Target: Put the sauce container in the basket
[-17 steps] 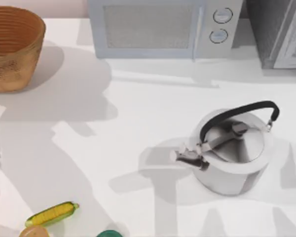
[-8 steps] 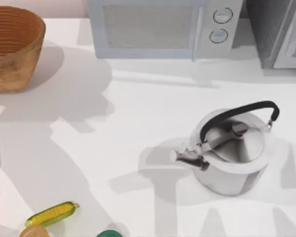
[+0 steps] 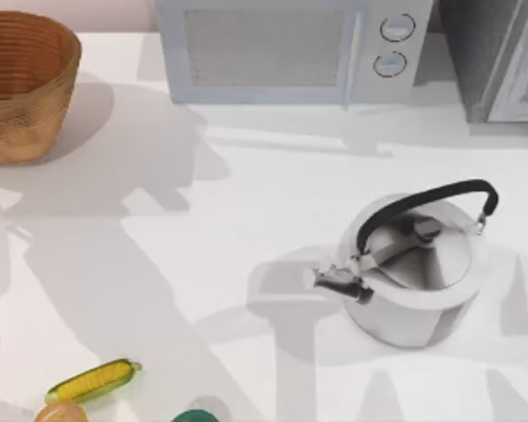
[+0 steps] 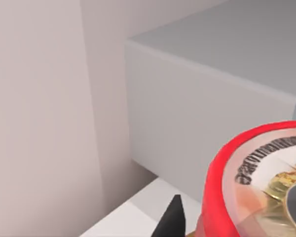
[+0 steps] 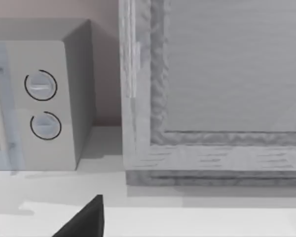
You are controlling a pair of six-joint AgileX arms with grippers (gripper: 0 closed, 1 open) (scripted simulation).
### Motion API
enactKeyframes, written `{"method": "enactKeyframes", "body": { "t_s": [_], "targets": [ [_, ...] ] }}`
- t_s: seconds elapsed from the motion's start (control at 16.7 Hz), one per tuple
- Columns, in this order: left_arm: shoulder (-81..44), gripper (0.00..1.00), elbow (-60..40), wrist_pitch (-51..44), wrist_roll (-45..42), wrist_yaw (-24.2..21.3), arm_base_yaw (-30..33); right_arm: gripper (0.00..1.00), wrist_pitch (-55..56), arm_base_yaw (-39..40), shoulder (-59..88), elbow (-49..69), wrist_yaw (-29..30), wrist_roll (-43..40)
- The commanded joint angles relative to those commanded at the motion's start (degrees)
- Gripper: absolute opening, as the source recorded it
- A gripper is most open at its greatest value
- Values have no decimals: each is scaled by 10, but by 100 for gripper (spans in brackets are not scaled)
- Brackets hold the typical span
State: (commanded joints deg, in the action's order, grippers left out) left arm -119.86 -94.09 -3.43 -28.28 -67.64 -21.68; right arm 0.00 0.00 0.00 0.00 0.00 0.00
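Observation:
The sauce container [image 4: 266, 168], a red can with a round printed label on its top, fills the near corner of the left wrist view and hangs off the table in front of a wall. My left gripper [image 4: 237, 227] is shut on it, and one black fingertip [image 4: 173, 219] shows beside the can. The basket [image 3: 22, 83], tan woven wicker with a ribbed orange-brown inside, stands at the table's far left in the top view. My right gripper [image 5: 37, 227] is open with nothing between its dark fingertips, facing the appliances at the back.
A microwave [image 3: 282, 48] and a grey cabinet [image 3: 502, 57] line the back edge. A steel kettle [image 3: 414, 272] with a black handle stands at the right. A corn cob [image 3: 92, 381], a tan round thing [image 3: 62, 413] and a green object [image 3: 194, 416] lie at the front left.
The arm shadows on the left half of the table have shifted and spread toward the front. The basket, kettle and corn cob have not moved.

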Motion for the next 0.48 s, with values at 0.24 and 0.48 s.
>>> {"method": "enactKeyframes", "body": {
  "t_s": [0.24, 0.48],
  "targets": [
    [-5, 0, 5, 13, 11, 8, 2, 100, 0, 0, 0, 0, 0, 0],
    [-5, 15, 5, 13, 11, 8, 2, 100, 0, 0, 0, 0, 0, 0]
  ]
}}
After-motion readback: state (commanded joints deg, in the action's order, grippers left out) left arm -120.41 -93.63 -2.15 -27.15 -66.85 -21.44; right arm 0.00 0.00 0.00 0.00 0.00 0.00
